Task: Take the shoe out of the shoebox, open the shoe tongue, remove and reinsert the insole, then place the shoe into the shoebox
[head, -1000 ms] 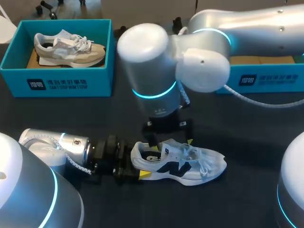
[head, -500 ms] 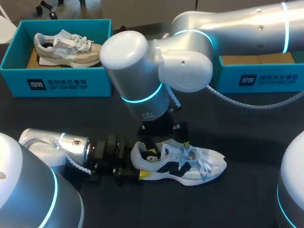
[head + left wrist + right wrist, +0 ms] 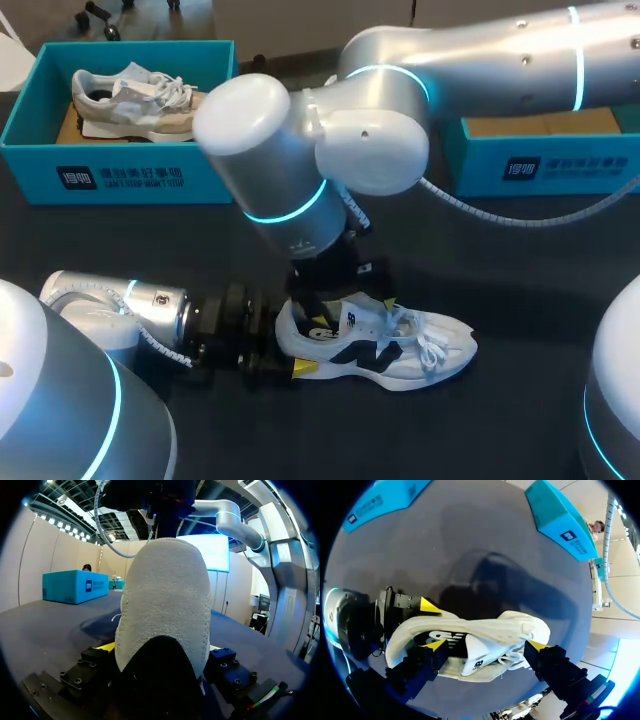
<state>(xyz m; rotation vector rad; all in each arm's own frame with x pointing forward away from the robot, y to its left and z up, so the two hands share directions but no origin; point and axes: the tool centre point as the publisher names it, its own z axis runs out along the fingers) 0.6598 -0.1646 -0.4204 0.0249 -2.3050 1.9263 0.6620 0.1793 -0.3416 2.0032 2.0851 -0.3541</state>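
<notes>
A white shoe (image 3: pixel 385 345) with a black logo lies on its sole on the dark table, toe to the right. My left gripper (image 3: pixel 291 342) comes in low from the left and is shut on its heel. In the left wrist view the heel (image 3: pixel 165 605) fills the space between the fingers. My right gripper (image 3: pixel 340 298) hangs over the collar, open. In the right wrist view it (image 3: pixel 486 645) straddles the shoe (image 3: pixel 490 632) lengthwise, one tip at the heel opening, the other by the laces. The tongue shows between its fingers in the head view.
A teal shoebox (image 3: pixel 120 180) at the back left holds a beige shoe (image 3: pixel 145 100). A second teal box (image 3: pixel 545 165) stands at the back right, partly behind my right arm. Bare dark table lies in front of and to the right of the white shoe.
My right arm has swung to the left, its gripper staying over the collar. The left gripper and the shoe have stayed put.
</notes>
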